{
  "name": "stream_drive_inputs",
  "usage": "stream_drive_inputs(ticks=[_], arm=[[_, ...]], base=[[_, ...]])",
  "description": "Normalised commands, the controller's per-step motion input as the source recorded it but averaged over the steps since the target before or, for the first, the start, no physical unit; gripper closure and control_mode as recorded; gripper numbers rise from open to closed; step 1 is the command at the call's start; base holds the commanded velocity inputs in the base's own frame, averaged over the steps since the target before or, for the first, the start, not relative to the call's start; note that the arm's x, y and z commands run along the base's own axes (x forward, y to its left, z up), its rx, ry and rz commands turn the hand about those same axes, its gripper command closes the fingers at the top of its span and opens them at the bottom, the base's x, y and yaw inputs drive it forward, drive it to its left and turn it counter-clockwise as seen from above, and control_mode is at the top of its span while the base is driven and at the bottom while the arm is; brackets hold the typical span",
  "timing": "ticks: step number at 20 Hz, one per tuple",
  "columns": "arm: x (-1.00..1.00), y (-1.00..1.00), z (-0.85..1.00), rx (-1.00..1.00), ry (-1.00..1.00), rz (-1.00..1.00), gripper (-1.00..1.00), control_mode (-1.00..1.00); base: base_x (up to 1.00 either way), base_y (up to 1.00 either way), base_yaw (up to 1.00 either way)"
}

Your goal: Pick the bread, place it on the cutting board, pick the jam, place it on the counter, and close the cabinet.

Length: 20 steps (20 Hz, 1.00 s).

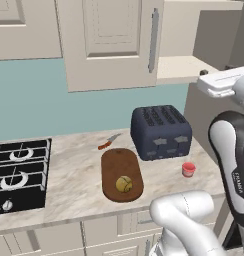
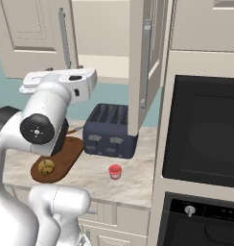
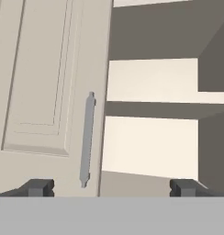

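Bread: on the cutting board, toward its 6 o'clock end; step judged done. Jam: upright on the bench, at about 5 o'clock of the toaster, apart from it; step judged done. Cabinet: shelf bare, right door open, left door shut with its bar handle at 9 o'clock of the opening; closing remains. Fingers: spread wide, holding nothing, facing the open cabinet, touching neither door nor handle
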Motion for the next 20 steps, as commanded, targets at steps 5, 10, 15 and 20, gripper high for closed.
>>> stream_drive_inputs(ticks=[5, 10, 15, 20], arm=[[-0.61, -0.11, 0.00, 0.00, 0.00, 0.00, -1.00, -1.00], [-0.58, -0.16, 0.00, 0.00, 0.00, 0.00, -1.00, -1.00], [-0.47, -0.14, 0.00, 0.00, 0.00, 0.00, -1.00, -1.00], [-0.39, -0.13, 0.00, 0.00, 0.00, -0.02, -1.00, -1.00]], base=[[0.00, 0.00, 0.00], [0.00, 0.00, 0.00], [0.00, 0.00, 0.00], [0.00, 0.00, 0.00]])
